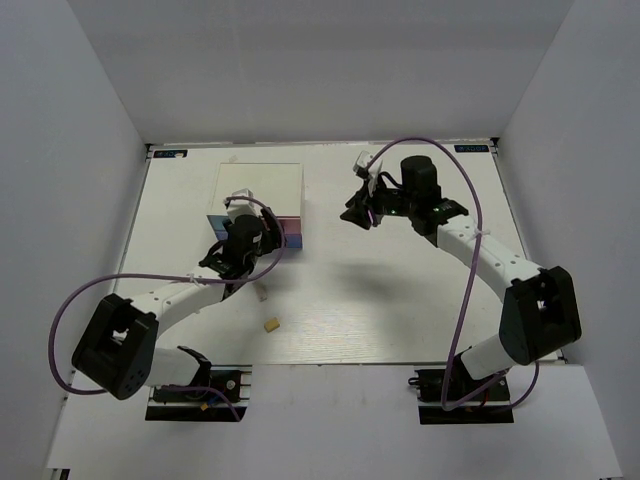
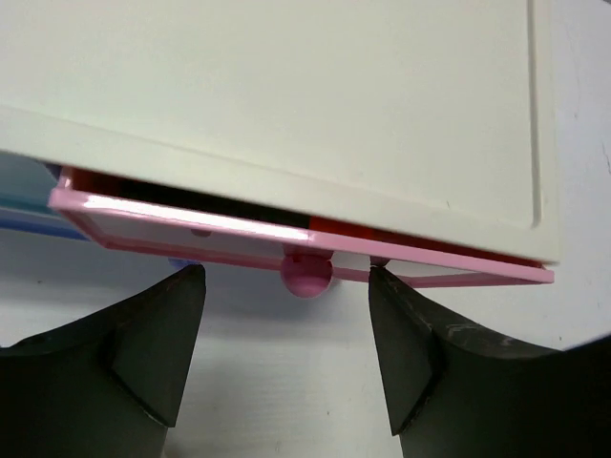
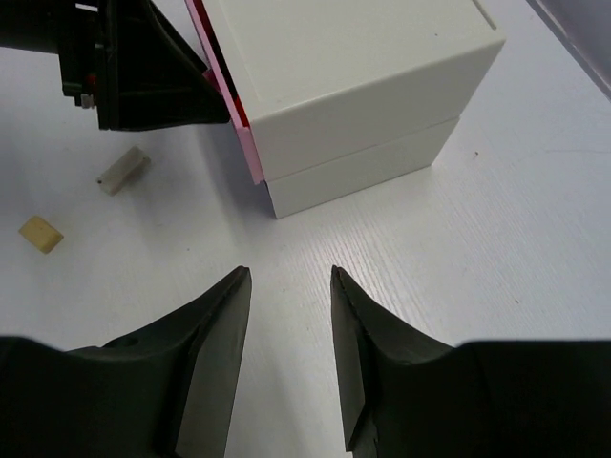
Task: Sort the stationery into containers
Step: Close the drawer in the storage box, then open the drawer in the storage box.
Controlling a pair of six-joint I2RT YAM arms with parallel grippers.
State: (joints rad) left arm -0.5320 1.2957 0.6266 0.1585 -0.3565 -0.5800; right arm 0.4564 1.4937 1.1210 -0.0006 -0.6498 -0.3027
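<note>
One pink drawer point(image 2: 143, 227) barely ajar, inside mostly hidden

Top external: high behind the arm bases, looking down on the whole table point(image 1: 400, 300).
Left wrist: very near, facing the pink drawer front point(image 2: 172, 229).
Right wrist: farther back, angled down at the drawer box point(image 3: 353, 86).
Shared: the drawer box, in all three.

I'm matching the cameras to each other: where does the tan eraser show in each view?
Top external: tan eraser left of centre, below the drawer box.
Left wrist: not in it.
Right wrist: tan eraser at the far left edge, below-left of the white eraser.
Shared landmark: the drawer box, filling the top of the left wrist view and at upper centre of the right wrist view.
</note>
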